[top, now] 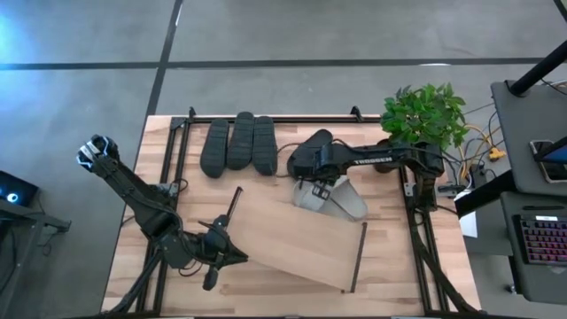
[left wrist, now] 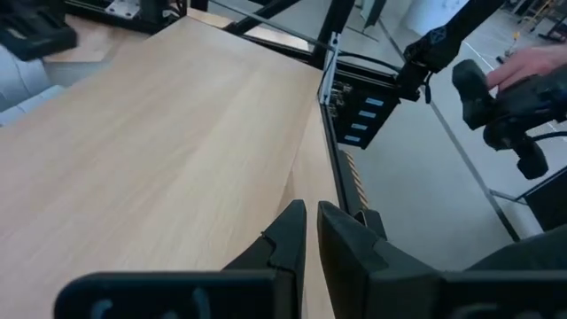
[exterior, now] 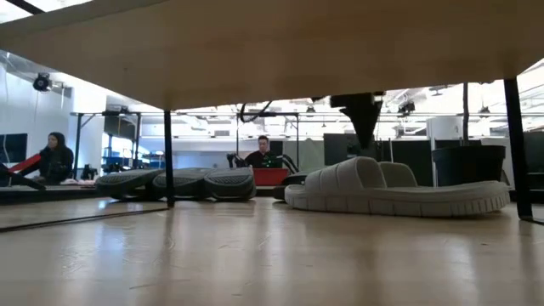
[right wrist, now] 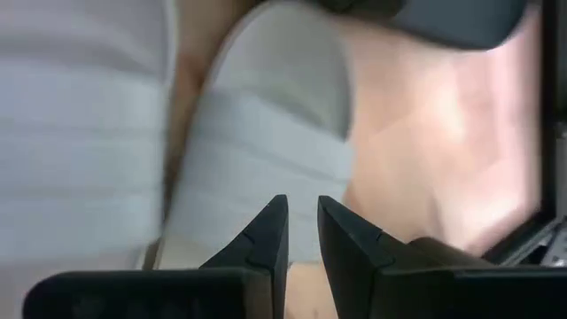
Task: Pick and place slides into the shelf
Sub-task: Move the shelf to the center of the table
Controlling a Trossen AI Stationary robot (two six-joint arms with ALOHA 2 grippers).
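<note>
A wooden table [top: 292, 292] stands on a grey floor, a potted plant [top: 425, 115] at its far right corner. The shelf [top: 292, 239] lies skewed across the table. Two light grey slides [top: 341, 199] lie directly under the right gripper [top: 312, 182], fingers a narrow gap apart, apparently gripping nothing. Four dark slides [top: 237, 143] lie at the far edge. Only the low view shows seated people [exterior: 55, 157] behind. The left gripper [top: 217, 257], closed and empty, hovers near the table's front left.

Even overhead light; right wrist view blurred; blue glare top-left.
</note>
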